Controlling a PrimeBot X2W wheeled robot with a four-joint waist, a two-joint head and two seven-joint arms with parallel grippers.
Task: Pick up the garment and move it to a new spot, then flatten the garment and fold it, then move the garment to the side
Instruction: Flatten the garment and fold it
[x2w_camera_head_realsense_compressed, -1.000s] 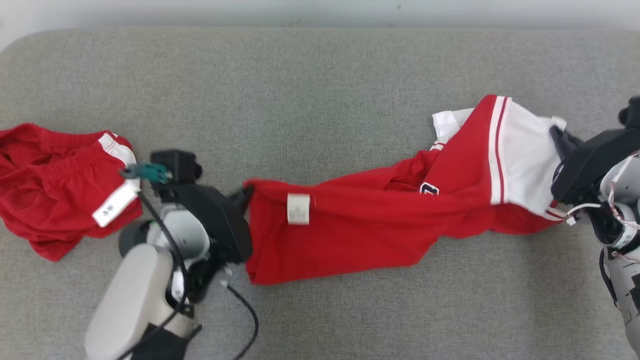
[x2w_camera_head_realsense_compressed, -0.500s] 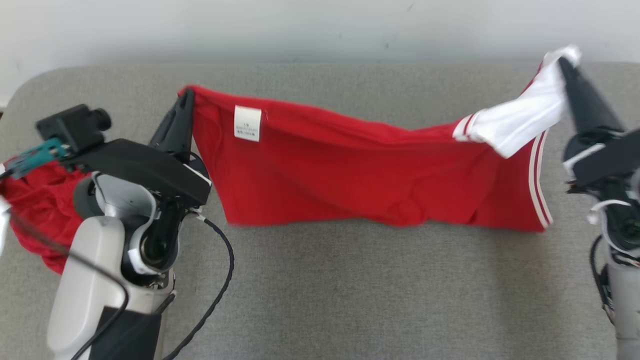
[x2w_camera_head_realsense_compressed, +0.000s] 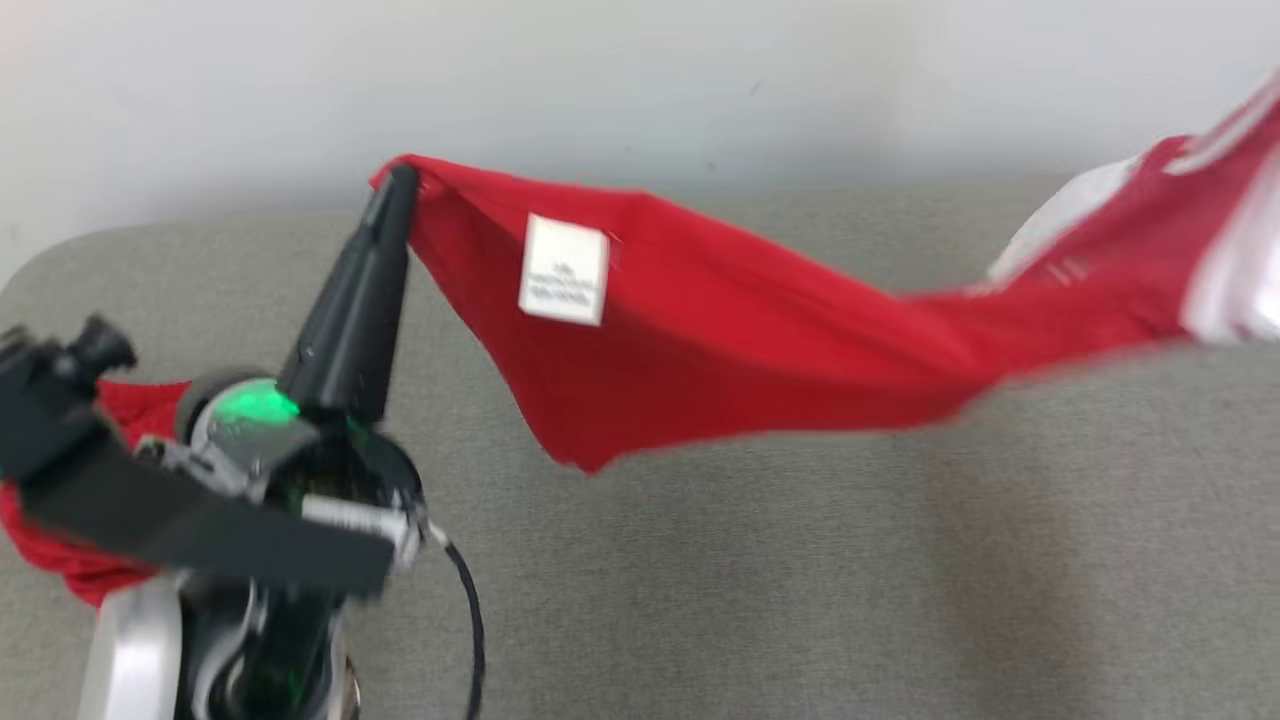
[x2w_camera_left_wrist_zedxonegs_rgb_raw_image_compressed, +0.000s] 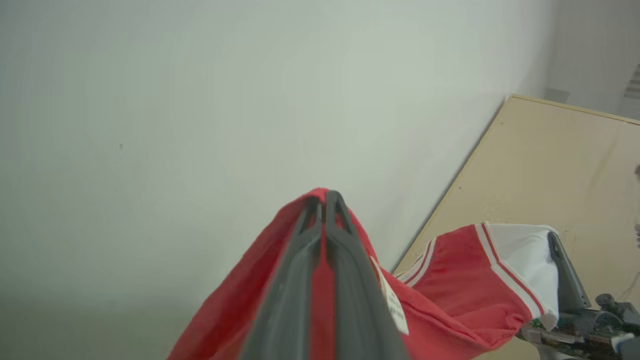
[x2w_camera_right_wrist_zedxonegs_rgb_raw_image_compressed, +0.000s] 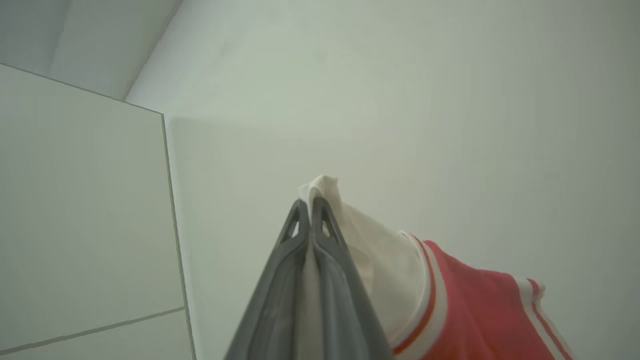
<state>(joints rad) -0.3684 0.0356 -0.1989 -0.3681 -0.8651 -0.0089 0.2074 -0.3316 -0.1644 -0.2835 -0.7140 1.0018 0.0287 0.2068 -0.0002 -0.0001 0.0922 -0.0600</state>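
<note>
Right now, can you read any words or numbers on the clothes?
White tag on the red garment: a few lines of grey print, too blurred to read.
No other words, numbers or signs can be read.

Grey surface (x2w_camera_head_realsense_compressed: 750, 600) lies bare under the hanging garment (x2w_camera_head_realsense_compressed: 720, 350); red heap (x2w_camera_head_realsense_compressed: 60, 575) crowds left.

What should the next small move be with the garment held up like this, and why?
Probably lower both arms together toward the grey cushion, spread apart. The left end effector and right end effector each pinch an end of the red-and-white garment, which hangs off the surface and sags in the middle. Laying it down taut would suit flattening, away from the other red garment.
</note>
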